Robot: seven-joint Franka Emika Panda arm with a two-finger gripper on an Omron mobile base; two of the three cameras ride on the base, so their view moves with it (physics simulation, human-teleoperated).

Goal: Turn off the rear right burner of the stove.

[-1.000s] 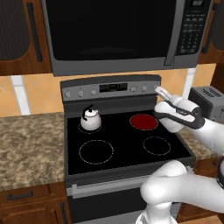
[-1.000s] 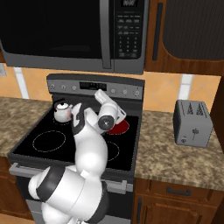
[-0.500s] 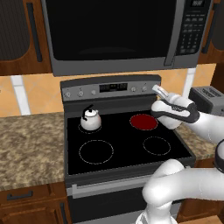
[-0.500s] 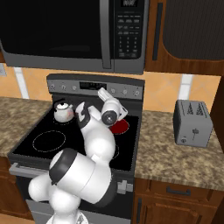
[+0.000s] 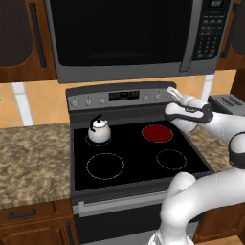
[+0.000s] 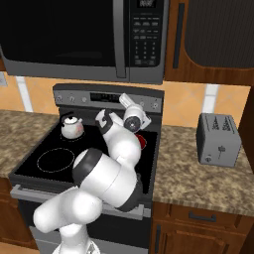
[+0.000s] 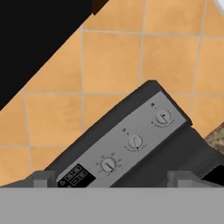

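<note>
The stove (image 5: 139, 162) is a black glass-top range with a grey back panel (image 5: 119, 98). Its rear right burner (image 5: 158, 133) glows red; in the right base view the burner (image 6: 143, 142) is mostly hidden behind my arm. My gripper (image 5: 172, 92) hovers above and behind that burner, close to the right end of the panel, fingers pointing at it. In the hand view the gripper (image 7: 111, 180) is open, its fingertips (image 7: 41, 178) wide apart with nothing between them. Ahead lie three small round knobs (image 7: 135, 141) and the digital display (image 7: 75, 175), a short gap away.
A white kettle (image 5: 99, 130) sits on the rear left zone. The microwave (image 5: 129, 33) hangs low over the panel. A steel toaster (image 6: 218, 139) stands on the granite counter (image 6: 198, 173) to the right. The two front zones (image 5: 105, 166) are black.
My hand has moved up and back from over the red burner toward the right end of the back panel. Burner stays red; kettle has not moved.
</note>
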